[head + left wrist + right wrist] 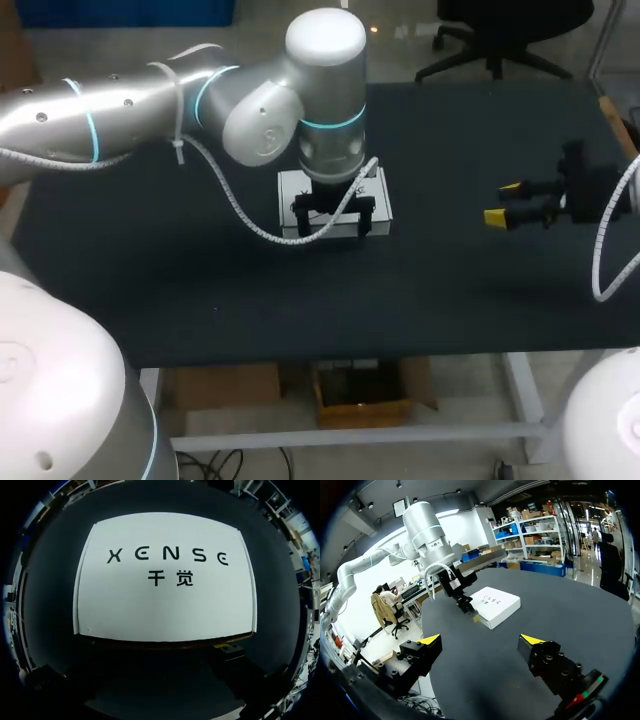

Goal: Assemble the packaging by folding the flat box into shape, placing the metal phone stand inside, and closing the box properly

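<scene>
White box [165, 605] on a black counter [200, 280]
Left tool [334, 218] hangs over the shut box; it is wide. Right tool [481, 640] is wide, well apart.

Dark matte tabletop [200, 290] — wide, flat, evenly lit; white metal frame [525, 400] under front edge.

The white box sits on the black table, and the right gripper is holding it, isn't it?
Not quite. The right gripper isn't holding the white box. It hangs open, well apart from the box, with nothing between its fingers, as the right wrist view shows. The box does sit on the black table.
</scene>
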